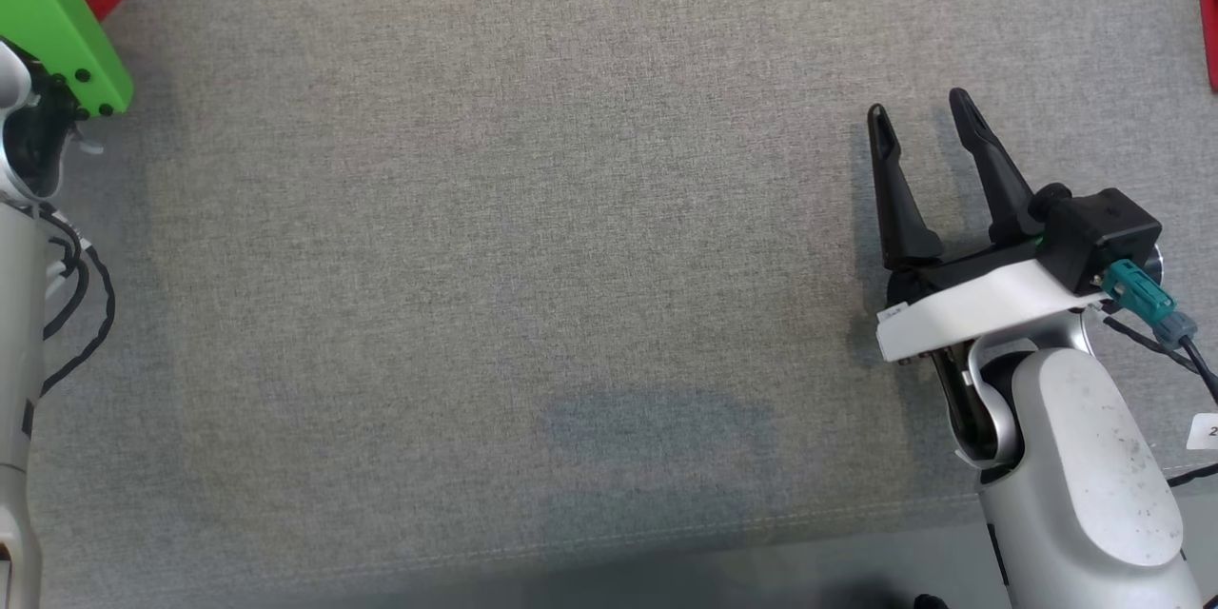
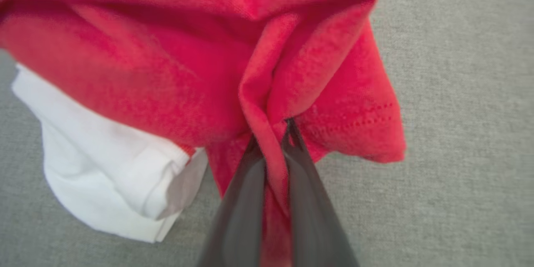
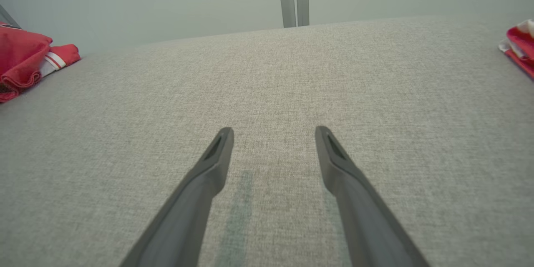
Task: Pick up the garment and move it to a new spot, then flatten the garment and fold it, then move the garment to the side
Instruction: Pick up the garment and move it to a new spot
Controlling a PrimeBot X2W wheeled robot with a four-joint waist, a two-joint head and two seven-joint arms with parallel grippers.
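Pinches a fold of the red garment (image 2: 167, 71) with left hand (image 2: 273, 133), at counter (image 1: 609, 209) far-left corner. Holds right hand (image 1: 918, 105) spread, empty, over counter's right side. Looks soft, light, floppy; probably drapes, best gripped at hem.

Vivid red garment (image 2: 167, 71), with white fabric (image 2: 104, 175) peeking out just beneath it and red dotted stitching on its hem! Mottled grey woven worktop (image 2: 459, 133) all around the garment. Left pincer (image 2: 273, 142) dark grey, right pincer (image 1: 920, 114) black, and a lime-green cover (image 1: 57, 29) near the garment.
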